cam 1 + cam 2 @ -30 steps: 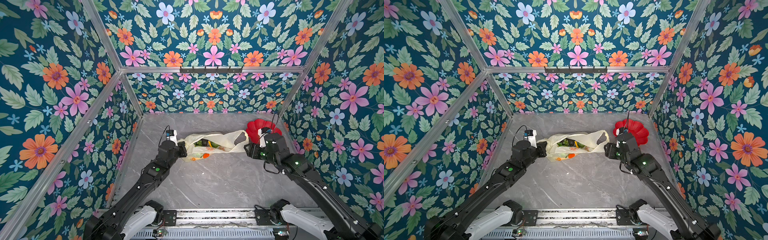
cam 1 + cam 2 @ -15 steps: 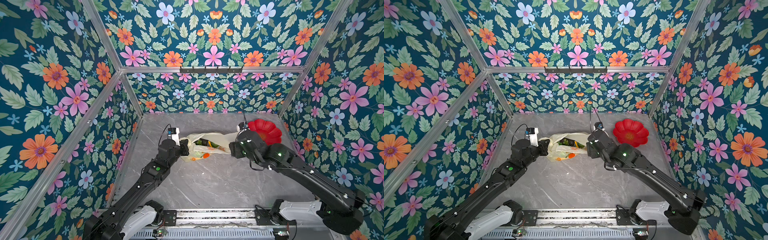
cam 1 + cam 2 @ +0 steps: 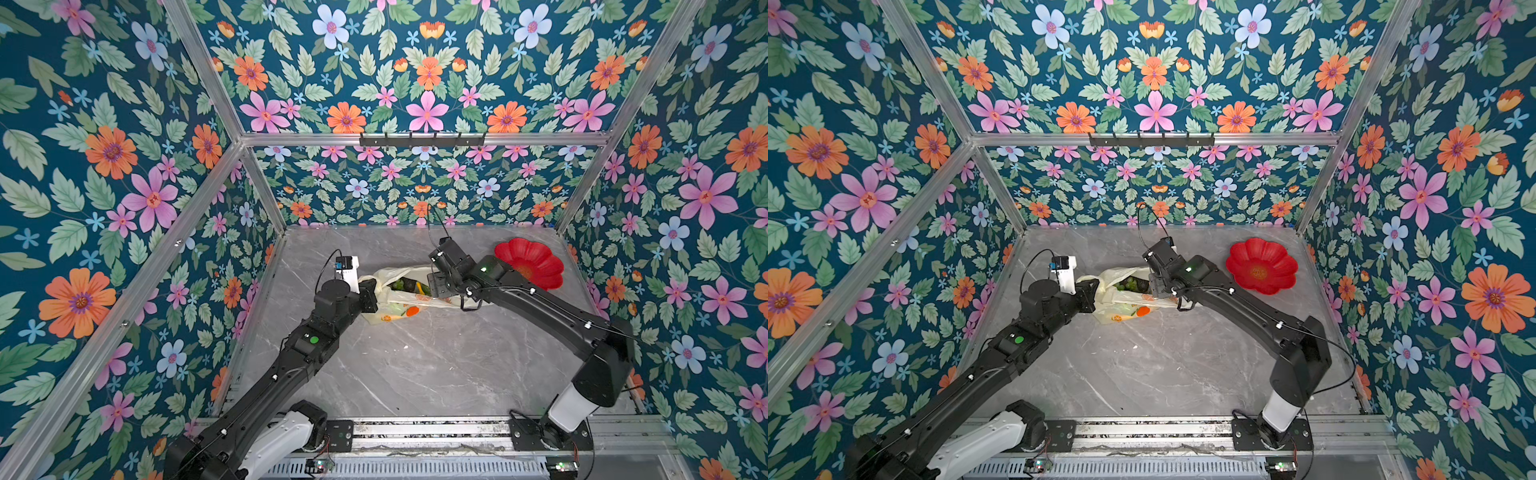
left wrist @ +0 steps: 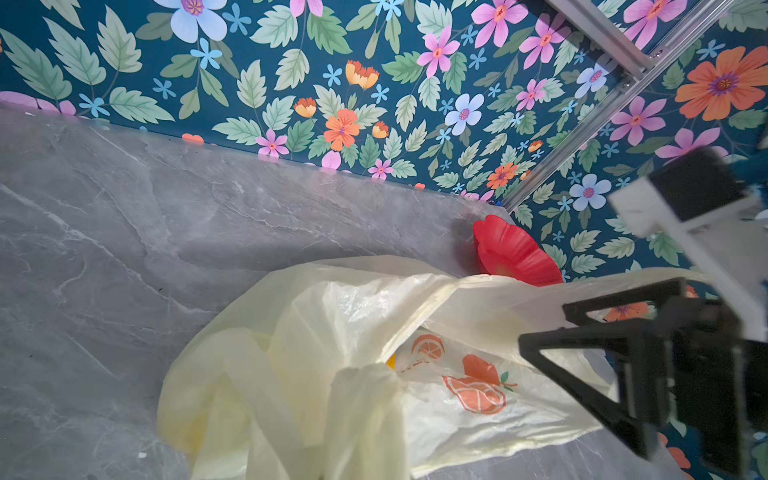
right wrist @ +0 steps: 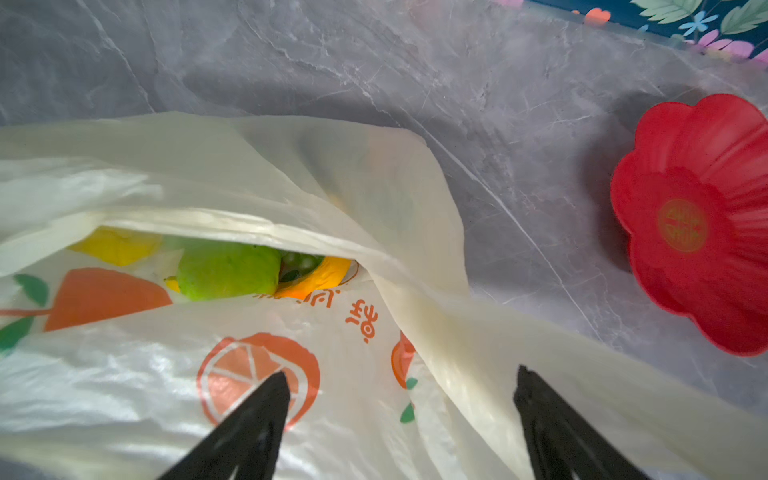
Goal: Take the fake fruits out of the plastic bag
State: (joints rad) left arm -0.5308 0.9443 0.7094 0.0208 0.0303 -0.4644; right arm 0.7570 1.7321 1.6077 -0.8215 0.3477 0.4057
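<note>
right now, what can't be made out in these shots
- fake fruits: count unknown; plastic bag film covers most in the right wrist view, too small in both top views
- left gripper: fingertips behind its own body in a top view, cut off at the left wrist view's edge
- red plate: centre stamp blurred in the right wrist view

Fruits (image 5: 228, 270) lie inside the bag (image 3: 390, 309), the plate (image 3: 528, 259) to its right
</note>
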